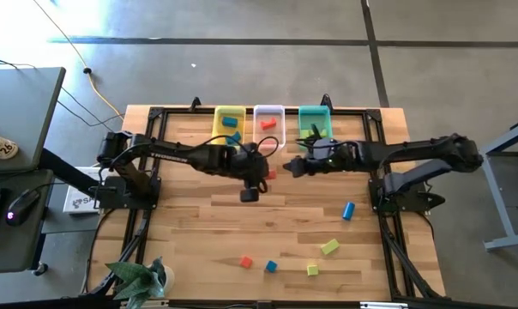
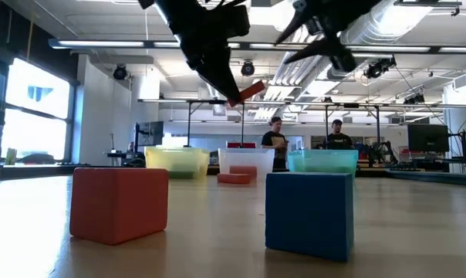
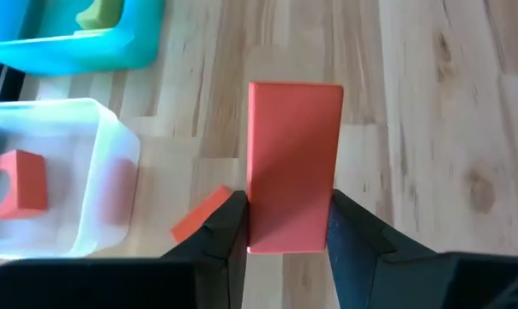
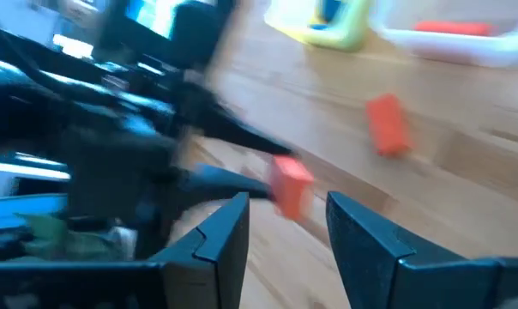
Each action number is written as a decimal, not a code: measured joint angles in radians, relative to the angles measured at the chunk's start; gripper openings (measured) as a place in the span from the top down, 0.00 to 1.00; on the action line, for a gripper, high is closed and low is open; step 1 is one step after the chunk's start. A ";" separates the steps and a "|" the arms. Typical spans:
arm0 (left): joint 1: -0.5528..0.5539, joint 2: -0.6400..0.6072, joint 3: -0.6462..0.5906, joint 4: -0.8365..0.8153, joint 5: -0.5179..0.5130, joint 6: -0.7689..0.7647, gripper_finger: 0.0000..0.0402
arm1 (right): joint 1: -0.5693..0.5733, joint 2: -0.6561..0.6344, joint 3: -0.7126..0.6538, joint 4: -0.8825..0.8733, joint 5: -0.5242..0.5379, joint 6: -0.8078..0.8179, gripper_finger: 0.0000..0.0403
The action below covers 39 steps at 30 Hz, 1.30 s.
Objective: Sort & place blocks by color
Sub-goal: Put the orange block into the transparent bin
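Yellow tray (image 1: 230, 114), back edge of table (image 1: 190, 215): blue blocks inside. Left claw (image 3: 286, 225): clenched on red-orange bar (image 3: 292, 163), held aloft just before the trays. Clear tray (image 1: 268, 114): red-orange blocks inside; another red-orange block (image 3: 200, 215) loose beside it. Right claw (image 4: 286, 225): released, empty, near the left claw. Teal tray (image 1: 314, 116): yellow-green block inside. Risk, as judged: shallow grip, so bar may slip or clip the rim; arms close, could collide.
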 joint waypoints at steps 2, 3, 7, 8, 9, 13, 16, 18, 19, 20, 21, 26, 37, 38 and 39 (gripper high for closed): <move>0.009 0.000 0.000 0.002 0.004 0.045 0.76 | 0.000 0.032 0.000 0.045 0.010 0.000 0.64; 0.014 0.000 0.000 0.007 0.003 0.064 0.76 | 0.000 0.048 0.000 0.064 0.015 0.007 0.64; 0.025 0.000 0.000 0.016 -0.001 0.130 0.76 | -0.008 0.114 0.000 0.098 0.036 0.046 0.64; 0.027 0.000 0.000 0.016 -0.004 0.143 0.76 | -0.011 0.131 0.000 0.115 0.033 0.061 0.64; 0.029 0.000 0.000 0.016 -0.004 0.155 0.76 | -0.012 0.143 0.000 0.105 0.030 0.068 0.64; 0.031 0.000 0.000 0.019 -0.004 0.192 0.76 | -0.012 0.195 0.000 0.130 0.027 0.091 0.64; 0.031 0.000 0.000 0.030 -0.007 0.212 0.76 | -0.012 0.225 0.000 0.158 0.025 0.112 0.64; 0.031 0.000 0.000 0.041 -0.005 0.212 0.76 | -0.012 0.241 0.000 0.183 0.016 0.121 0.64; 0.033 0.000 0.000 0.044 -0.005 0.213 0.76 | -0.012 0.247 0.001 0.202 0.006 0.120 0.64; 0.034 0.000 0.000 0.046 -0.005 0.213 0.76 | -0.012 0.248 0.001 0.194 0.003 0.121 0.64; 0.035 0.000 0.000 0.048 -0.004 0.213 0.76 | -0.012 0.248 0.001 0.188 0.004 0.122 0.65; 0.035 0.001 0.000 0.054 -0.004 0.212 0.76 | -0.014 0.262 0.001 0.202 -0.009 0.131 0.74; 0.036 0.003 -0.002 0.074 -0.029 0.221 0.73 | -0.015 0.272 0.001 0.233 0.001 0.095 0.92; 0.036 0.003 -0.002 0.075 -0.041 0.221 0.69 | -0.017 0.272 0.001 0.235 0.006 0.094 0.92; 0.036 0.003 -0.002 0.079 -0.055 0.221 0.65 | -0.018 0.272 0.001 0.237 0.007 0.093 0.92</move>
